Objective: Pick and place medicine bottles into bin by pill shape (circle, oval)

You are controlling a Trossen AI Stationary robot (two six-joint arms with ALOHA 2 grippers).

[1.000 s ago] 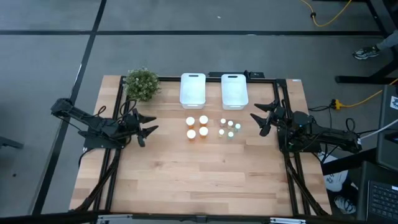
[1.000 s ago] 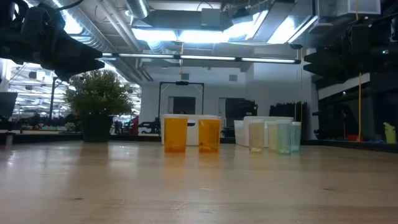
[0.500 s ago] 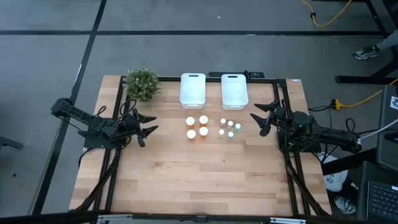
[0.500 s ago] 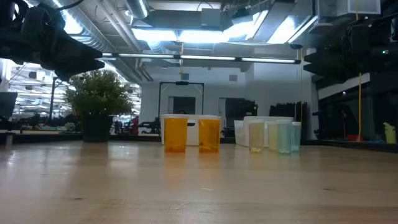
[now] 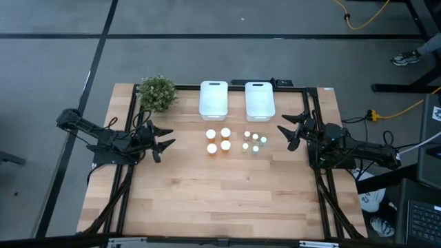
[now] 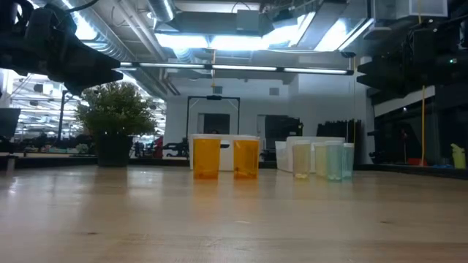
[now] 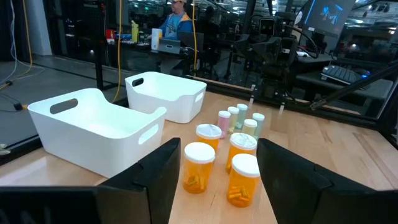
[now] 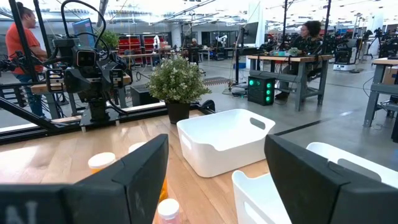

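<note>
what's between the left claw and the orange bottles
Nothing visible. The left claw, open and empty, faces the orange bottles across bare table. The plant stands off to one side.

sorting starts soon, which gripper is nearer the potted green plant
Left. The left gripper sits just below the potted green plant; the right gripper is across the table, past the bottles.

Open industrial robotics lab, exposed ceiling ducts (image 6: 139,29) ran across the frame's top, workbenches (image 8: 292,61) stood at upper right, a monitor (image 7: 326,12) glowed at upper right, yellow cable (image 5: 365,17) lay on grey floor.
</note>
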